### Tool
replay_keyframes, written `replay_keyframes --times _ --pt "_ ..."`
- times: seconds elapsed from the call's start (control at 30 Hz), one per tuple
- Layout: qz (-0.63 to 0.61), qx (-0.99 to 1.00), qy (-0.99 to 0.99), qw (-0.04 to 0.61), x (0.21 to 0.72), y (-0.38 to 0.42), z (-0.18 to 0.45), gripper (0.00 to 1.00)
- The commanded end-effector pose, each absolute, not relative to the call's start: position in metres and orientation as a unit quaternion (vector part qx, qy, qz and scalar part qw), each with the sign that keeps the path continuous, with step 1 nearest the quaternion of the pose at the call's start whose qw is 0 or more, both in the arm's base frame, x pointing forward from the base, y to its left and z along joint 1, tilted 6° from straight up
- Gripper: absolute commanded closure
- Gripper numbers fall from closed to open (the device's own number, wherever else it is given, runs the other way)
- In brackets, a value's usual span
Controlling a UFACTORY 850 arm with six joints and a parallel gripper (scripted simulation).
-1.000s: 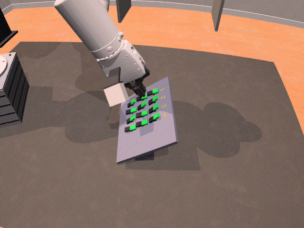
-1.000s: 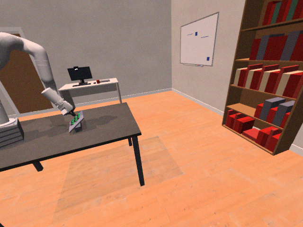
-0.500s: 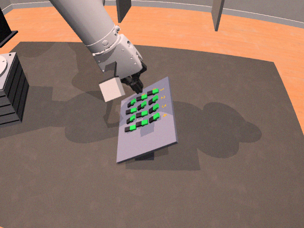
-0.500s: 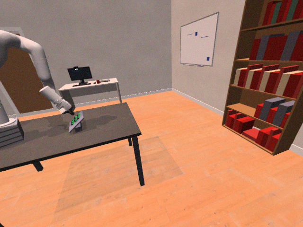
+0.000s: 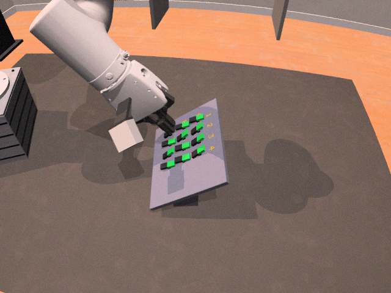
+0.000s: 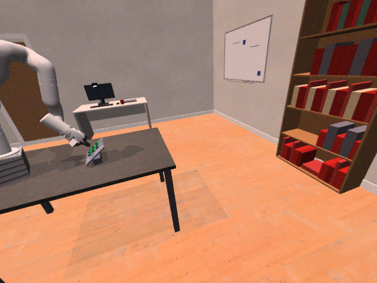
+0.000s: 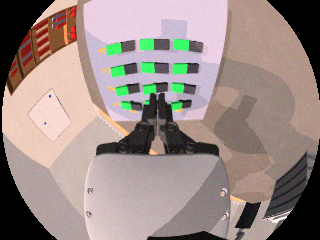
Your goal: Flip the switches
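Note:
The grey switch panel [image 5: 191, 159] stands tilted on the dark table, with three rows of four black and green rocker switches and orange column numbers along its far side. It also shows in the exterior view [image 6: 95, 150] and the wrist view [image 7: 155, 47]. My gripper [image 5: 169, 128] is shut and holds nothing. Its tips are at the column 1 end of the panel, by the B1 switch [image 5: 182, 124] and the C1 switch [image 5: 167, 134]. In the wrist view the fingers cover the middle switch of the nearest line. I cannot tell whether they touch it.
A pale box [image 5: 125, 135] on my wrist hangs just left of the panel. The arm's black base block [image 5: 12, 116] stands at the table's left edge. A desk with a monitor [image 6: 99, 92] and a bookshelf [image 6: 334, 97] stand away from the table.

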State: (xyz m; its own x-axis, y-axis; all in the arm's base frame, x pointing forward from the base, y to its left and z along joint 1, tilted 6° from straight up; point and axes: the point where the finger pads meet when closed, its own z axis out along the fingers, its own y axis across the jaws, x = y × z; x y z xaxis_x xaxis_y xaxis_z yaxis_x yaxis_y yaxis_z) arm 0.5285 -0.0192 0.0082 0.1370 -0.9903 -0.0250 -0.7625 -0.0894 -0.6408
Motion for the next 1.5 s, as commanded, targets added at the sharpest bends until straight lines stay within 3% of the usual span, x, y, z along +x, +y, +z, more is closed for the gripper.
replay_keyframes --times 0.0,1.47 --pt "-0.263 -0.685 0.598 0.323 0.5243 -0.0488 -0.0049 1.0" --pt "-0.266 -0.683 0.597 0.326 0.5264 -0.0505 -0.0072 1.0"
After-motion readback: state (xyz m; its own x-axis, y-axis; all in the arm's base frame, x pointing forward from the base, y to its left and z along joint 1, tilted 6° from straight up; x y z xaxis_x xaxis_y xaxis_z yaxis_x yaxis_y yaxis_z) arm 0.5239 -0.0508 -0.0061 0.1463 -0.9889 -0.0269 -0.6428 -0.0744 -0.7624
